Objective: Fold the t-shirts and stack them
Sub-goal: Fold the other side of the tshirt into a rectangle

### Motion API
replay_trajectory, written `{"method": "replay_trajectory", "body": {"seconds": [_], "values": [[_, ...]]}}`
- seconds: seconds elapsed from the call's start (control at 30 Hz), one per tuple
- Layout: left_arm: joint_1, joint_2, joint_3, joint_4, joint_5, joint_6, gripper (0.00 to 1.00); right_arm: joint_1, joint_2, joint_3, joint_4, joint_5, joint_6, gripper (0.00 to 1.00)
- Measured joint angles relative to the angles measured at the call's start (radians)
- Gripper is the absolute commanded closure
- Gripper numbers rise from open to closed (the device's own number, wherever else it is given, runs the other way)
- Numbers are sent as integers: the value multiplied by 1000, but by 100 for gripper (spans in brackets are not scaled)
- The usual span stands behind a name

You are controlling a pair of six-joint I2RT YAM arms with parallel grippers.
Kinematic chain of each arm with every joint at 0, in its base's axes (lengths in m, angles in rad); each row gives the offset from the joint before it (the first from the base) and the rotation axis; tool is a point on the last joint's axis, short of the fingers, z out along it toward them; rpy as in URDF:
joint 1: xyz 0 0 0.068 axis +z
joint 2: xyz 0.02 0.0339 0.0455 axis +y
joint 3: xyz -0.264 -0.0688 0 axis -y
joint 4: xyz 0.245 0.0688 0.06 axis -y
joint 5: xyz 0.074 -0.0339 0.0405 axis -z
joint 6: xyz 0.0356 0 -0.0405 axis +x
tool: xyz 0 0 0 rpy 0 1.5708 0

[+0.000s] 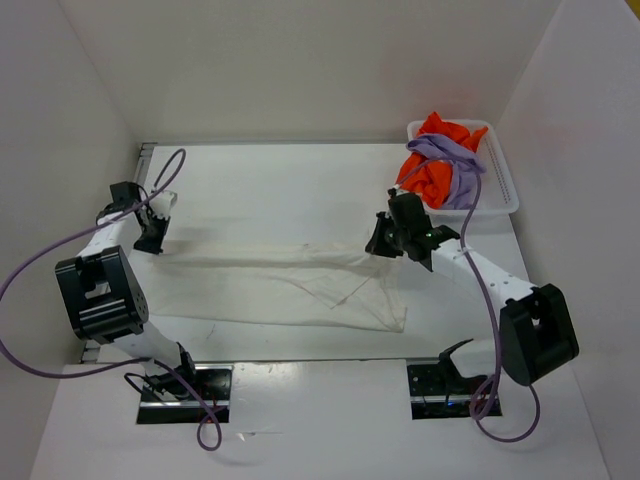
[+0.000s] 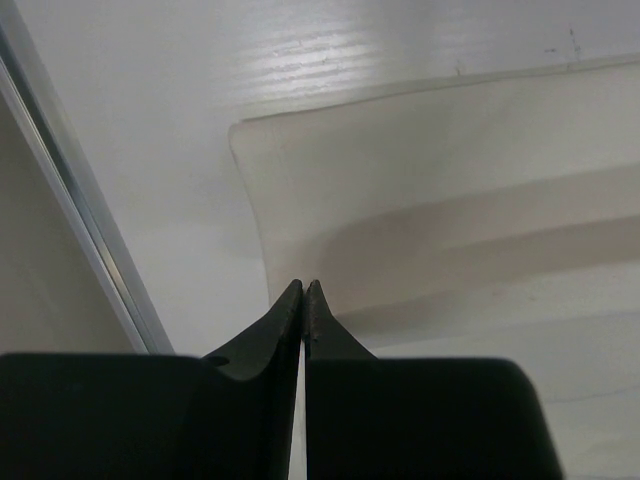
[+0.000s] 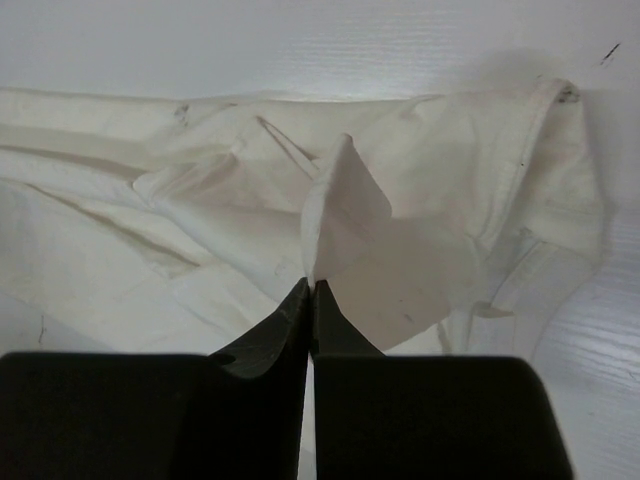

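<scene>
A white t-shirt [image 1: 270,290] lies spread out and creased on the white table between my two grippers. My left gripper [image 1: 152,238] is at its left end. In the left wrist view the left gripper [image 2: 304,287] is shut at the edge of the flat cloth [image 2: 450,180]. My right gripper [image 1: 385,243] is at the shirt's right end. In the right wrist view the right gripper [image 3: 312,285] is shut on a raised flap of the white cloth [image 3: 150,230]. An orange t-shirt [image 1: 432,180] and a light purple t-shirt [image 1: 455,165] lie bunched in the basket.
The white mesh basket [image 1: 505,185] stands at the back right corner, just behind the right arm. White walls close in the table on three sides. A metal rail [image 2: 60,190] runs along the left edge. Purple cables loop off both arms.
</scene>
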Motion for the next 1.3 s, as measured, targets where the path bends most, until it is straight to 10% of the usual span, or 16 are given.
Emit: {"method": "replay_trajectory", "body": {"seconds": [0.57,0.6,0.63,1.07,1.3], "values": [[-8,8,-45,30,-90,47,89,21,172,14,-208,-25,39,82],[-8,8,-47,32,-92,47,91,30,179,15,-215,-25,45,1],[-9,7,-48,34,-95,47,93,37,184,16,-220,-26,58,99],[-52,153,337,63,-43,-61,100,-4,428,567,-276,73,-19,100],[-87,173,349,82,-34,-68,100,-48,445,510,-256,57,-43,100]]}}
